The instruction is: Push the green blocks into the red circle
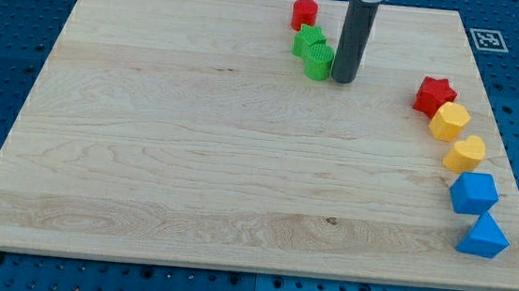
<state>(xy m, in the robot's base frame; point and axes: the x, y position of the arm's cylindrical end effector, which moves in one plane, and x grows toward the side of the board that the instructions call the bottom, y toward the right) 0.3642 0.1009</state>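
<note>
Here my tip (344, 79) is pressing bare against the right side of the green cylinder (318, 63) (nothing clamped), which is touching the green star (308, 41); both are lining up toward the red circle (304, 14), just above them.

My tip (343, 78) is standing near the board's (194, 140) top edge, just right of the green cylinder (318, 64). The green star (308, 42) is touching it topward, the red cylinder (304, 15) beyond. A row of five blocks (466, 154) is lining the right edge.
</note>
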